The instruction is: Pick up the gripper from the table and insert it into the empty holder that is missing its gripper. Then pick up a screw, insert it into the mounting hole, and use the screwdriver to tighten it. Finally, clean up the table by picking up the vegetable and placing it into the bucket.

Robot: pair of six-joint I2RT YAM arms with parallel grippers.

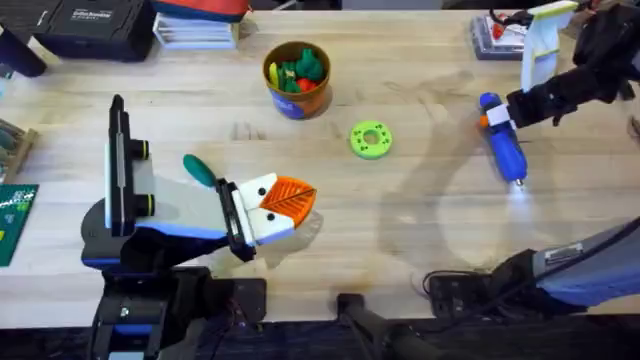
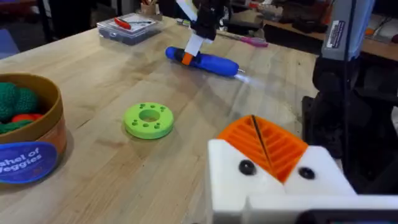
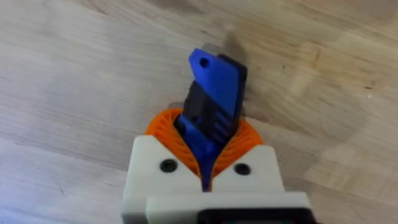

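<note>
My right gripper (image 1: 497,115) is shut on the rear end of the blue screwdriver (image 1: 505,148), which lies at the right of the table with a glow at its tip. In the right wrist view the screwdriver (image 3: 214,93) stands between the orange pads (image 3: 165,127). My left gripper (image 1: 303,200) rests low at the front centre, shut. Its two orange ribbed gripper pieces (image 2: 264,143) meet, each seated in a white holder (image 2: 249,177) with a black dot. The dark green vegetable (image 1: 200,168) lies beside the left arm's wrist. The orange bucket (image 1: 297,78) stands at the back centre, with toy vegetables inside. No screw can be made out.
A lime green ring (image 1: 371,140) lies between the bucket and the screwdriver. A clear box (image 1: 498,35) sits at the back right. Dark cases and books line the back left edge. A green circuit board (image 1: 15,215) lies at the far left.
</note>
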